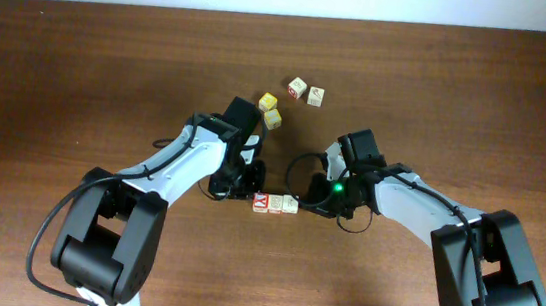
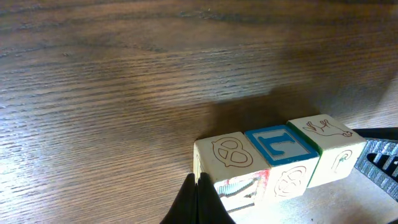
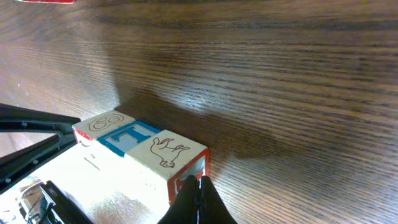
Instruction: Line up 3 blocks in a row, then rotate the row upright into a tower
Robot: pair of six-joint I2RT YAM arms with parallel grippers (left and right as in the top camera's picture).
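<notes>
Left gripper (image 2: 195, 201): jaws clenched, grasping nothing. Right gripper (image 3: 199, 200): jaws clenched, likewise grasping nothing.

The three small wooden alphabet cubes (image 1: 276, 204) lay in one tight, straight row on the brown wood-grain tabletop (image 1: 82, 54), side faces touching, directly between the two grippers. The left gripper's closed tip stood at the outer lower corner of the pretzel-print end cube (image 2: 229, 154). The right gripper's closed tip stood at the outer corner of the animal-print end cube (image 3: 169, 151). Contact could not be confirmed at either end.

Condition of the cubes: the pretzel-print end cube showed a pale cream top with a brown line drawing and a red print on its side. The blue-framed middle cube (image 2: 280, 144) carried a blue letter T on top. The animal-print end cube showed a cream top and a red-framed side face.

Well apart, toward the far edge, lay a yellow-faced cube (image 1: 268, 101), a second yellow-faced cube (image 1: 273, 120), a red-printed cream cube (image 1: 297, 86) and a plain cream cube (image 1: 316, 97).
</notes>
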